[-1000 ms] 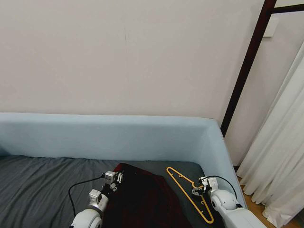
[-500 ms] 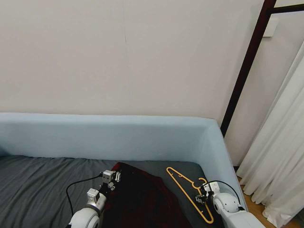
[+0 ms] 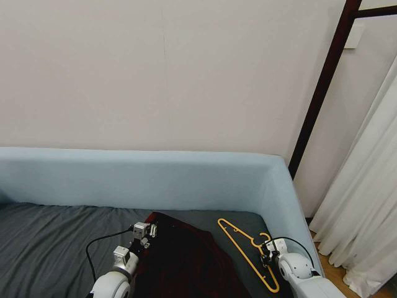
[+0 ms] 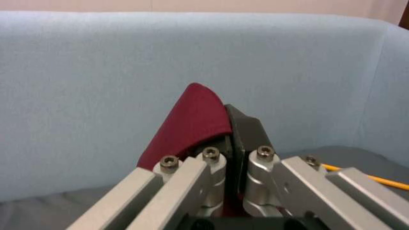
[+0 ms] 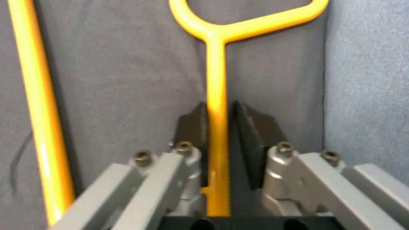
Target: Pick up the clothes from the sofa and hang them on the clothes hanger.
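A dark red garment (image 3: 180, 257) lies on the grey sofa seat, its upper edge pinched in my left gripper (image 3: 147, 233). In the left wrist view the red cloth (image 4: 191, 122) rises between the shut black pads (image 4: 246, 132) in front of the pale blue backrest. A yellow clothes hanger (image 3: 245, 251) lies on the seat by the sofa's right arm. My right gripper (image 3: 265, 250) is at its hook end. In the right wrist view the hanger's yellow shoulder bar runs between the black fingers (image 5: 255, 134), which close on it.
The pale blue sofa backrest (image 3: 136, 180) and right armrest (image 3: 282, 198) wall in the seat. A dark wooden post (image 3: 322, 81) stands behind the armrest, with white curtains (image 3: 366, 205) at the right. A black cable (image 3: 102, 245) loops near my left arm.
My left gripper has drawn slightly left and back with the garment edge. My right gripper has slid down and to the right onto the hanger's shoulder bar.
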`<state>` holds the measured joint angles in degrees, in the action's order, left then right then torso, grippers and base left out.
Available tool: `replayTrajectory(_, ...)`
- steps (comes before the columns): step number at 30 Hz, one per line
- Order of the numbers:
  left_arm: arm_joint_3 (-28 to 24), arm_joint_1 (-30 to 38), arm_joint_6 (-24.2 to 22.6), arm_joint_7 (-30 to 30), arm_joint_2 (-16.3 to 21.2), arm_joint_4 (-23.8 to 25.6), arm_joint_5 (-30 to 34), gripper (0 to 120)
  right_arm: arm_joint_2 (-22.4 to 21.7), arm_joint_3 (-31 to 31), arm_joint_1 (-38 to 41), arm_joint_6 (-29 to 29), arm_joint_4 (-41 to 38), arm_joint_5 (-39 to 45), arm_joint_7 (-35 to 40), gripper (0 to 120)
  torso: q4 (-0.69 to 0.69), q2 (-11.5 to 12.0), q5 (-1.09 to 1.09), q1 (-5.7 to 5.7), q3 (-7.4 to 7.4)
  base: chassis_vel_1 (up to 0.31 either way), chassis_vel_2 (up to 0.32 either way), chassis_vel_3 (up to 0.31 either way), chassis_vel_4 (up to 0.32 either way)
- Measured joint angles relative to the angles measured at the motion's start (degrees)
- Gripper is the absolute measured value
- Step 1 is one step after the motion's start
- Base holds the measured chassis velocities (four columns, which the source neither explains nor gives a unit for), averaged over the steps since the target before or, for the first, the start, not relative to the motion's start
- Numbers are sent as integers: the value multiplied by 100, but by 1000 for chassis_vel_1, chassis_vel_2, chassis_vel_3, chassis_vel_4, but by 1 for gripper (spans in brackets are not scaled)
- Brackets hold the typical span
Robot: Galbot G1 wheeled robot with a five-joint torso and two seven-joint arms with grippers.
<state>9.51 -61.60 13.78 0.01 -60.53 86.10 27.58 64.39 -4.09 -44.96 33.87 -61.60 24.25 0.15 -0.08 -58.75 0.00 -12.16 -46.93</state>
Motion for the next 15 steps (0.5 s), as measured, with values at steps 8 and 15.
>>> replayTrajectory(8, -5, 50, -10, -10, 46, 31, 14, 0, -58, 84, -148, -513, -204, -61, 154, 5, -2, 1, 0, 0, -2, 0, 0, 0, 0)
replayTrajectory(15, 67, 33, -27, -6, 222, 161, 110, 0, -215, 51, -468, -1594, -967, -71, 241, 5, -3, 1, 0, 0, -2, 0, 0, 0, 0)
